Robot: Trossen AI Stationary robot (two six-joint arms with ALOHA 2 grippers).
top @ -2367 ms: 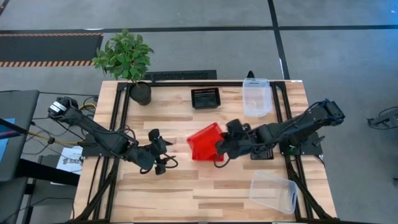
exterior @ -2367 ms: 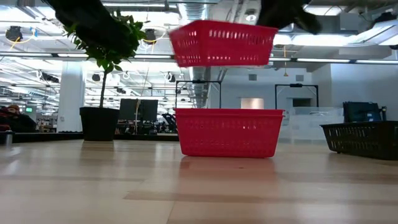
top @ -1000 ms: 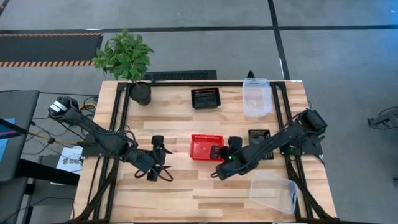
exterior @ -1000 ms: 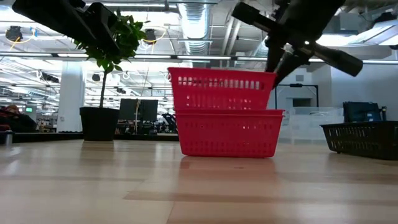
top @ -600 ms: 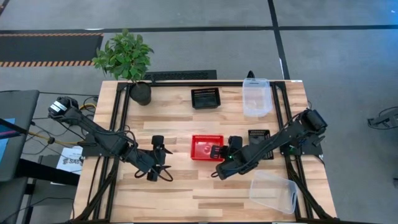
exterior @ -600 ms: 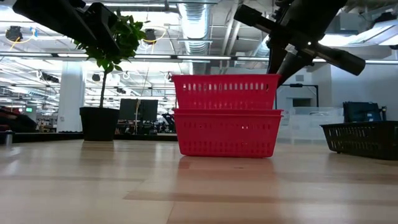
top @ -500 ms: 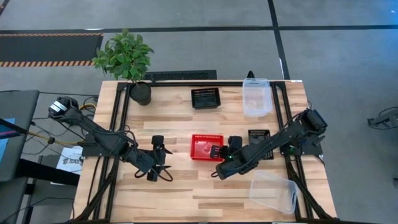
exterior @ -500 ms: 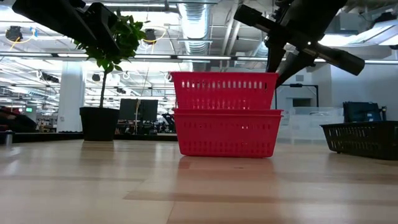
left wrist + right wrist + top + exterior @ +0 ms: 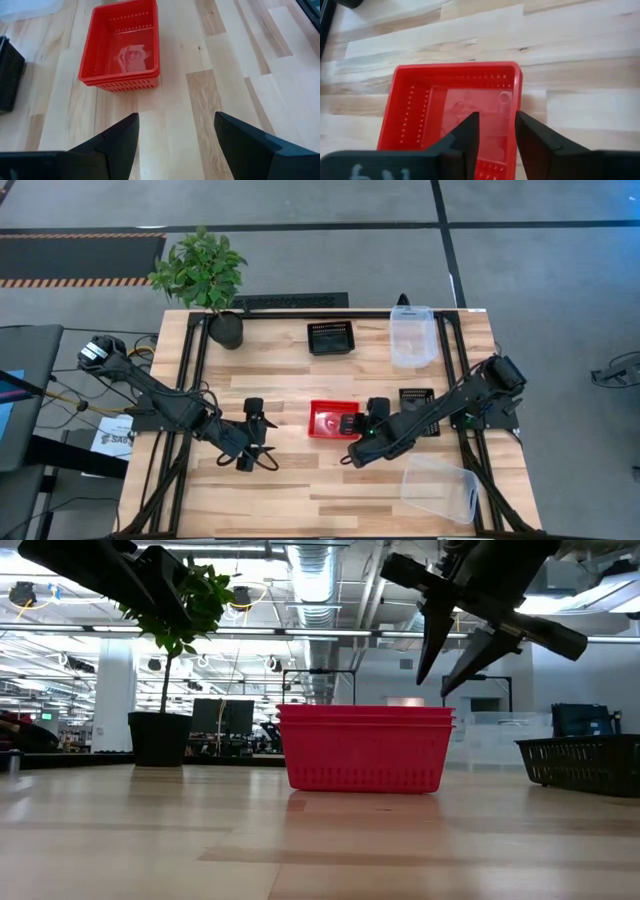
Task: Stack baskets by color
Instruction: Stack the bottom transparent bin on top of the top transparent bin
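Note:
Two red perforated baskets (image 9: 333,420) stand nested one inside the other on the table's middle, their rims nearly flush (image 9: 365,748). My right gripper (image 9: 432,685) hangs open just above the stack's right end, one finger over the inside and one over the end wall (image 9: 496,117), touching nothing. My left gripper (image 9: 262,442) waits open to the left of the stack, which shows ahead of its fingers (image 9: 121,47).
A black basket (image 9: 330,337) stands at the far middle and a clear bin (image 9: 412,335) at the far right. Another black basket (image 9: 417,400) lies under the right arm. A clear bin (image 9: 440,488) lies at the near right. A potted plant (image 9: 226,328) stands far left.
My right gripper has opened and let go of the upper red basket's right end. That basket, which was held clear above the lower one, has come down into it and now sits nested, rims nearly level. The gripper has also come down and is still just above it.

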